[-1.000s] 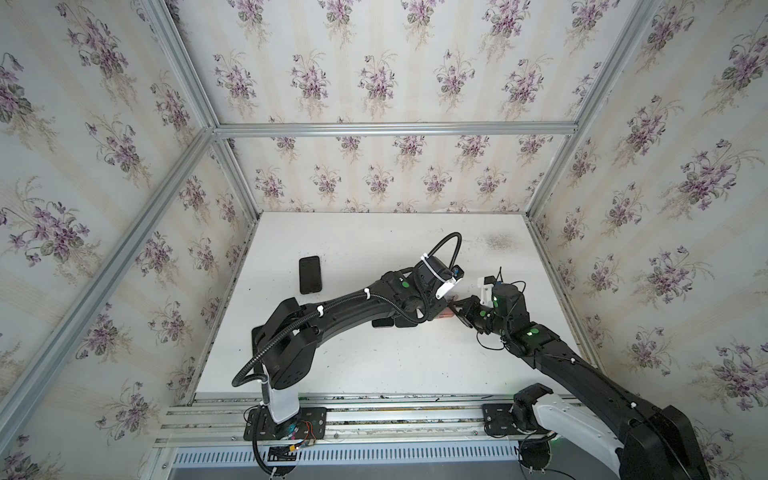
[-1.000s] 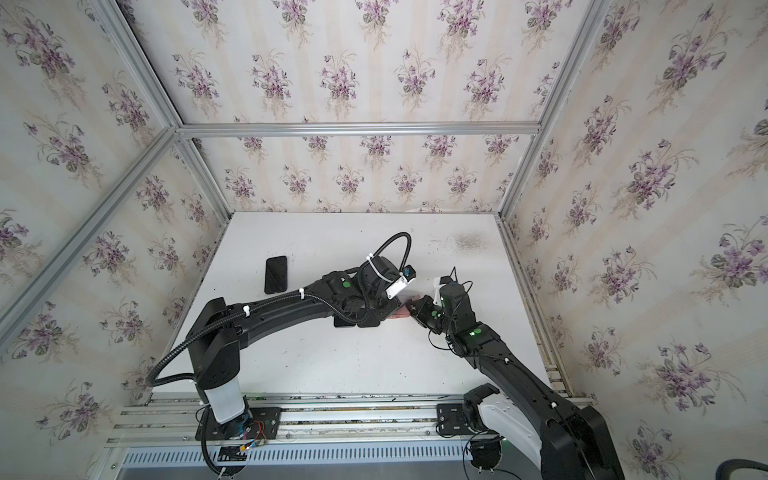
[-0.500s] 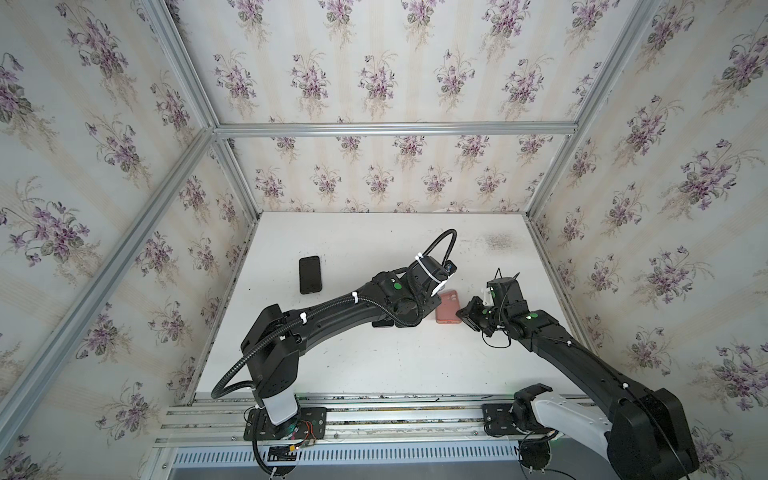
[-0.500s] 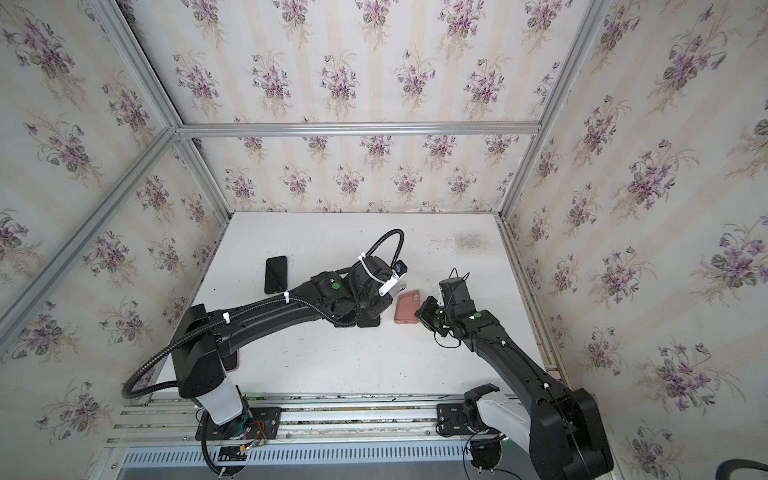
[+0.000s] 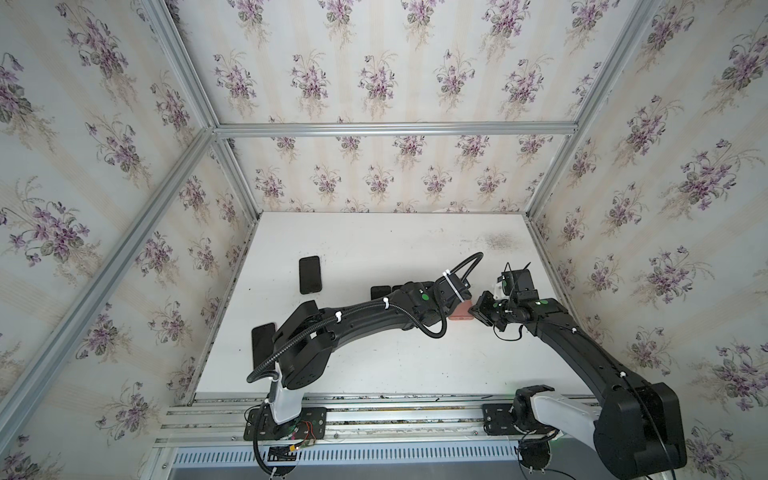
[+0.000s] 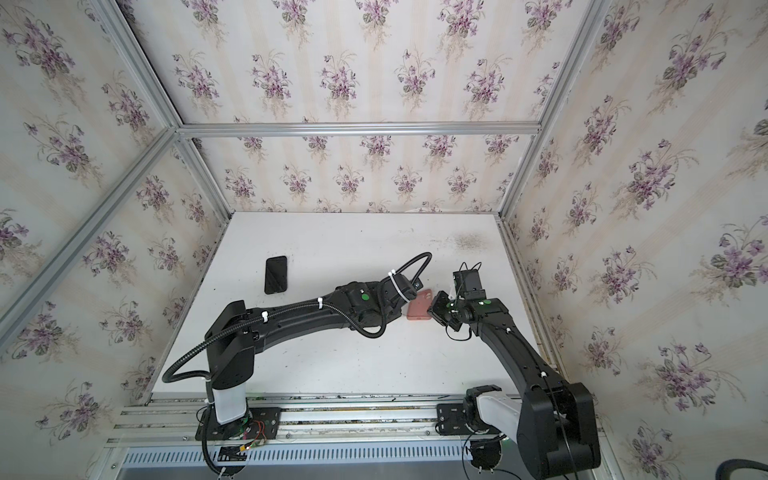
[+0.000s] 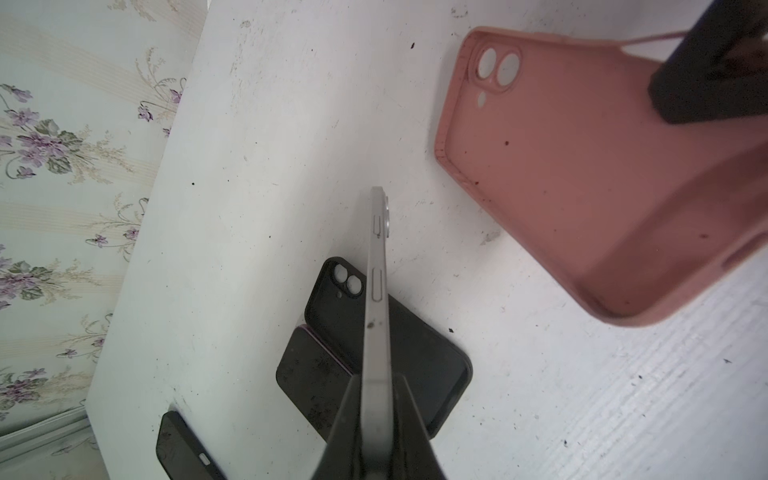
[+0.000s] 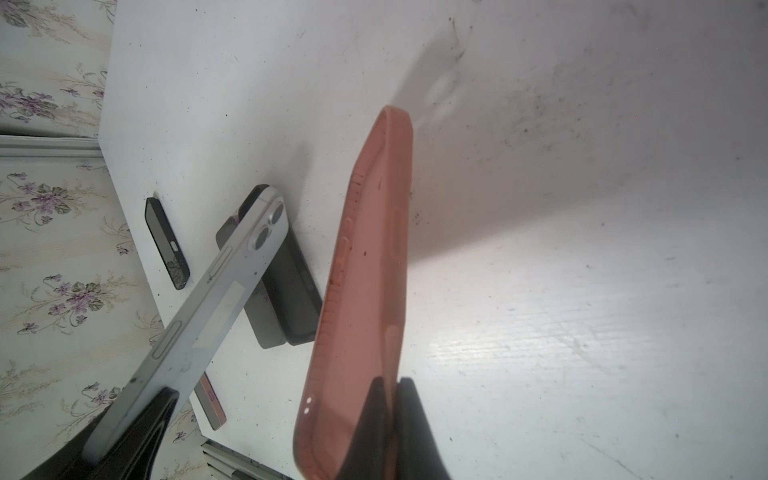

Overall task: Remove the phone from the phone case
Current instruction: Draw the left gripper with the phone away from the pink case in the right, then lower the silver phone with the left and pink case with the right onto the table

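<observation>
The phone (image 7: pixel 376 291) is a slim silver one. I see it edge-on in the left wrist view, and my left gripper (image 7: pixel 376 382) is shut on its lower end. It is held off the table, fully clear of the phone case (image 7: pixel 582 166). The pink case is empty, its camera cut-out showing, and my right gripper (image 8: pixel 392 384) is shut on one wall of it. In both top views the phone case (image 5: pixel 460 312) (image 6: pixel 417 309) hangs between the two wrists, right of the table's middle. From the right wrist, the phone (image 8: pixel 216 299) stands left of the phone case (image 8: pixel 365 270).
A black case lying beside a dark phone (image 7: pixel 374 357) rests on the white table (image 5: pixel 374 365) right below the held phone. A black phone (image 5: pixel 310 275) lies at the far left, and another dark one (image 5: pixel 262 345) near the left edge. Flowered walls close three sides.
A second ago both grippers met tightly at the case. Now they have drawn apart, the left holding the bare phone and the right the empty pink case, which shows between them.
</observation>
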Robot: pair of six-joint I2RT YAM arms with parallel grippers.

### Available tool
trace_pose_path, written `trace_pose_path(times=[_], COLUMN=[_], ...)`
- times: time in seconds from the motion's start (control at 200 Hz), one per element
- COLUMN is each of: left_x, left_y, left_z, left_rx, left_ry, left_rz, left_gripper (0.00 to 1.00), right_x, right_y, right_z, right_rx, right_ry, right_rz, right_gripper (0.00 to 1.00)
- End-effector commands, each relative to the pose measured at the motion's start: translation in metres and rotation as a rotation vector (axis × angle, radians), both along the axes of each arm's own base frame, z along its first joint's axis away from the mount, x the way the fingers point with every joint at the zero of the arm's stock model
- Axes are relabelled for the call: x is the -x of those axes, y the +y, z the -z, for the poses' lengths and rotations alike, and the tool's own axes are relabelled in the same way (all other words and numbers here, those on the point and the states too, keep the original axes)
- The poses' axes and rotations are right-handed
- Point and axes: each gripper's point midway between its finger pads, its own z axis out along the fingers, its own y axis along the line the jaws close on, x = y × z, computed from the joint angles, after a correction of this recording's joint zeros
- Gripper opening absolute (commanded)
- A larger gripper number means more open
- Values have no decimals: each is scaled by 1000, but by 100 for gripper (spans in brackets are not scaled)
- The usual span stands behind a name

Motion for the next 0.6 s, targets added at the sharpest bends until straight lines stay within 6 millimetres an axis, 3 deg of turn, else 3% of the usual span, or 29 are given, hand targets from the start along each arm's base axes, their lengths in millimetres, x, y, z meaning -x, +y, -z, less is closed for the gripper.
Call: trace_pose_path(times=[0.0, 0.595], left_x=[-8, 5], left_y=[-2, -20], left_z=[-3, 34], left_rx=[-64, -266], left_ry=[-71, -105], left_rz=[2, 56], left_gripper=[4, 9], right_x=[-2, -12], right_y=[2, 3], right_z=[-5, 10], right_rx=[-18, -43], right_ry=[-11, 30], right_rz=[-34, -105], right_gripper=[0, 0])
